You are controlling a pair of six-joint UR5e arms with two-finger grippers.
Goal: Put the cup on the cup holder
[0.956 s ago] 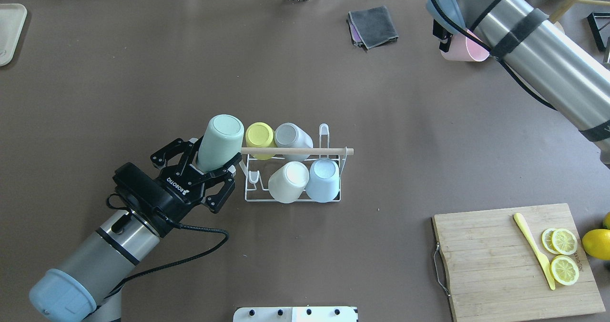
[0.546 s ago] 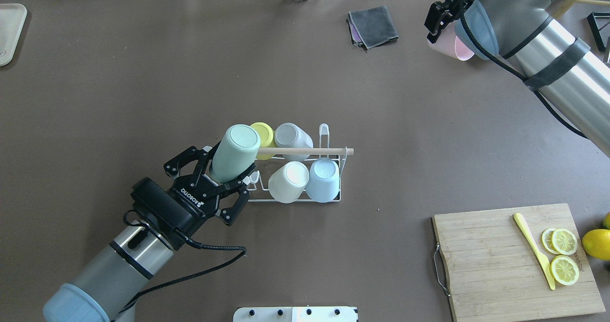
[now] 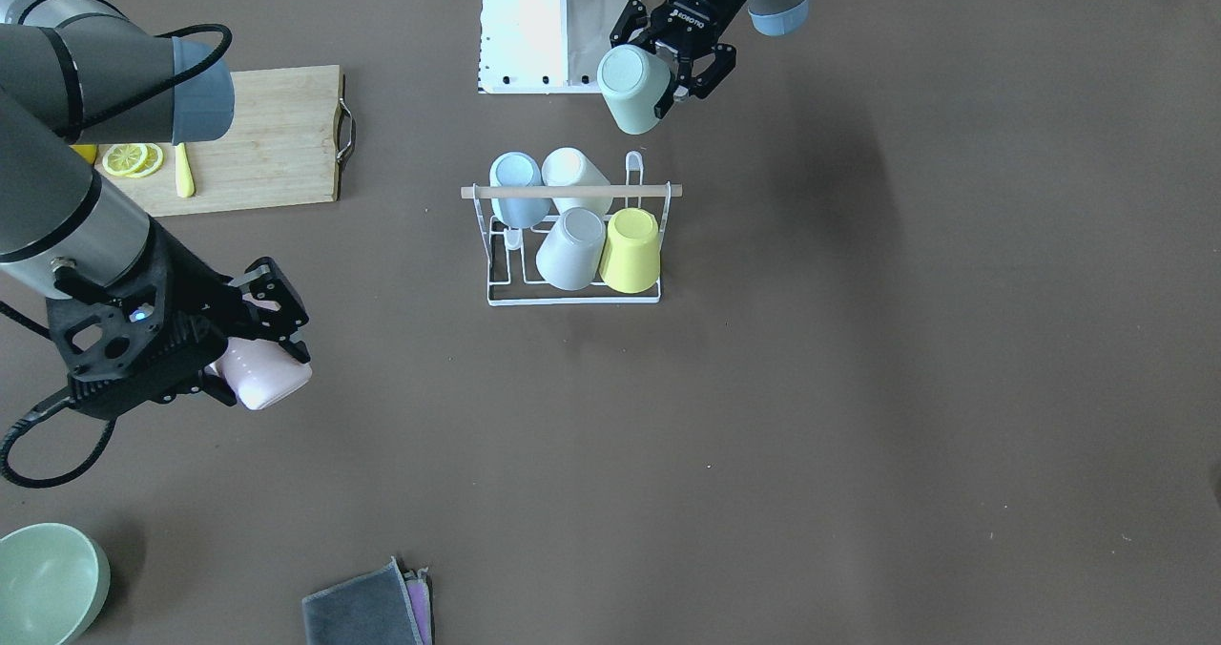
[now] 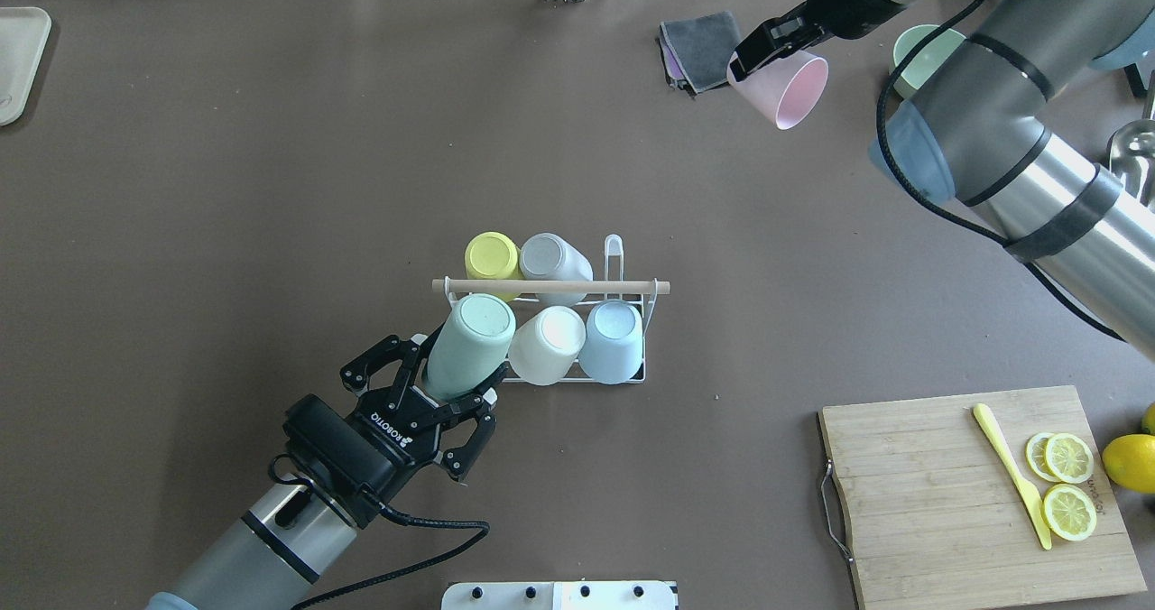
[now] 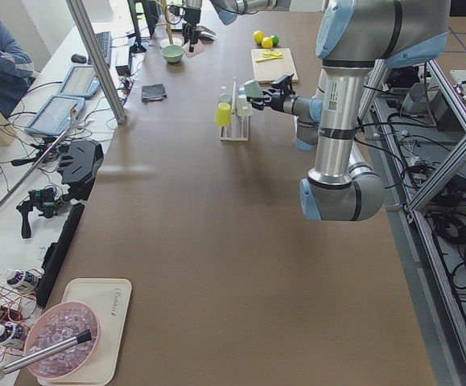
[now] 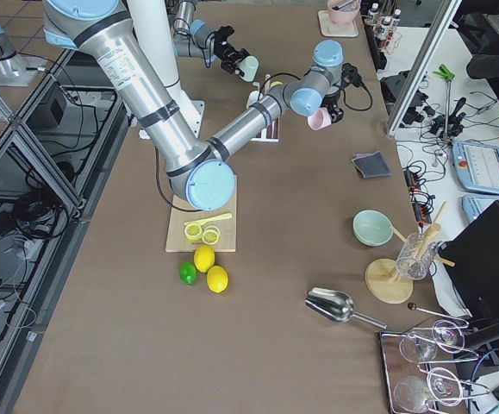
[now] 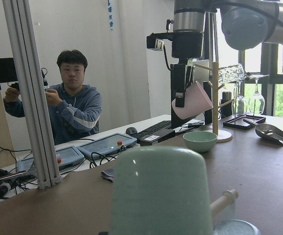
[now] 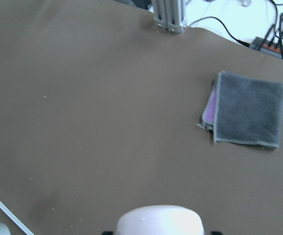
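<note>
The cup holder (image 4: 632,377) is a white wire rack with a wooden rod handle (image 4: 623,286) at the table's middle; it also shows in the front view (image 3: 572,299). It carries a yellow cup (image 4: 492,256), a grey cup (image 4: 550,256), a white cup (image 4: 546,344) and a light blue cup (image 4: 612,339), all bottom up. My left gripper (image 4: 448,377) is shut on a mint green cup (image 4: 471,339), bottom up and tilted, over the rack's near left corner. My right gripper (image 4: 765,49) is shut on a pink cup (image 4: 787,88), held in the air at the far right.
A folded grey cloth (image 4: 699,46) lies at the back, beside the pink cup. A green bowl (image 4: 913,46) sits behind my right arm. A wooden cutting board (image 4: 938,502) with lemon slices and a yellow knife is at the front right. A tray (image 4: 16,60) is at the far left.
My left gripper has carried the green cup from the rack's left end toward me and to the right, to the near left corner. My right arm has swung the pink cup left and turned its mouth up.
</note>
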